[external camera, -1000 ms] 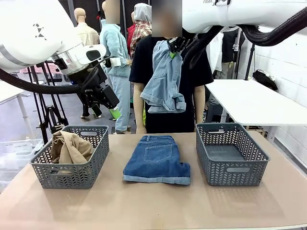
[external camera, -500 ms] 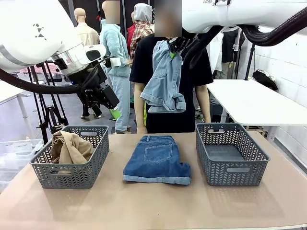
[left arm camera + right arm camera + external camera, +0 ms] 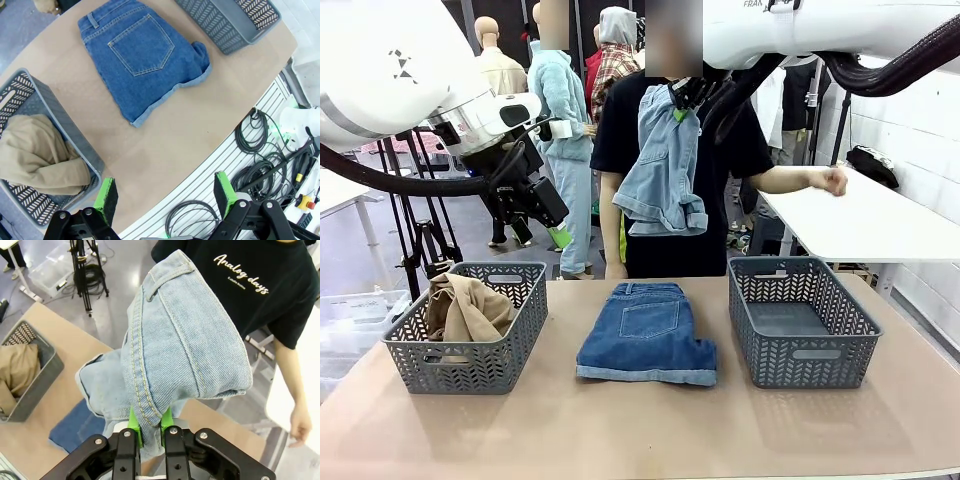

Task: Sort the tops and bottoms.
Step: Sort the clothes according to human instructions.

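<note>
Dark denim shorts (image 3: 647, 345) lie flat mid-table (image 3: 640, 435), bare tabletop on every side, between the left basket (image 3: 470, 365) holding the tan top (image 3: 470, 305) and the right basket (image 3: 805, 355). Pale denim shorts (image 3: 665, 170) hang high, pinched in the right gripper (image 3: 149, 421). The left gripper (image 3: 165, 195) hovers spread wide.

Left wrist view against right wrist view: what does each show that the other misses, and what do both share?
Left wrist: left gripper, jaws open, the second basket, cables. Right wrist: right gripper, jaws shut on the pale denim shorts, the person's black T-shirt and hand. Both: dark blue shorts on the table, tan garment in the grey basket.
</note>
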Robot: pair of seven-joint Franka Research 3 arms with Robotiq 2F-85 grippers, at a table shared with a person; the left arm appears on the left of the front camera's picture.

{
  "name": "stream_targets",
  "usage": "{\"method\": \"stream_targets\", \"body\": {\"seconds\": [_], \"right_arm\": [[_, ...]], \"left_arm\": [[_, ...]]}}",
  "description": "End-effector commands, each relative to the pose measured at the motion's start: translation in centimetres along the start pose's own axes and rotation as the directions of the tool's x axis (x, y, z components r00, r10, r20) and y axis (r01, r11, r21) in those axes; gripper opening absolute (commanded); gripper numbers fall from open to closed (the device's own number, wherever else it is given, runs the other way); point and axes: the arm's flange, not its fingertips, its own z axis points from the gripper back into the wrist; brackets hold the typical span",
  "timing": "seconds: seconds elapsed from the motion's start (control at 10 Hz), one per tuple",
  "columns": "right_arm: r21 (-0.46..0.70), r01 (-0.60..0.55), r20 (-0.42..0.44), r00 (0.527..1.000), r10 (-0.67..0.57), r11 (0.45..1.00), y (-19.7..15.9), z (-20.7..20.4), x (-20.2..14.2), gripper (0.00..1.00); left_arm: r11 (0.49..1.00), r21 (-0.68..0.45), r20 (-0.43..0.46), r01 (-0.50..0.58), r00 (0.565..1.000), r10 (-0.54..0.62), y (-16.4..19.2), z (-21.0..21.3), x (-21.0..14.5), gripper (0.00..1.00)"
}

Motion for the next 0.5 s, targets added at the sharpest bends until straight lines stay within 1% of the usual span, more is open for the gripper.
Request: {"method": "stream_targets", "body": {"seconds": [0.0,0.4], "right_arm": [[-0.004,0.000,0.010,1.000,0.000,1.000,-0.05,0.48,0.13,0.00],[-0.004,0.000,0.010,1.000,0.000,1.000,-0.05,0.48,0.13,0.00]], "left_arm": [[1.000,-0.001,-0.004,0.009,1.000,-0.009,0.00,0.21,-0.11,1.00],[1.000,-0.001,-0.004,0.009,1.000,-0.009,0.00,0.21,-0.11,1.00]]}}
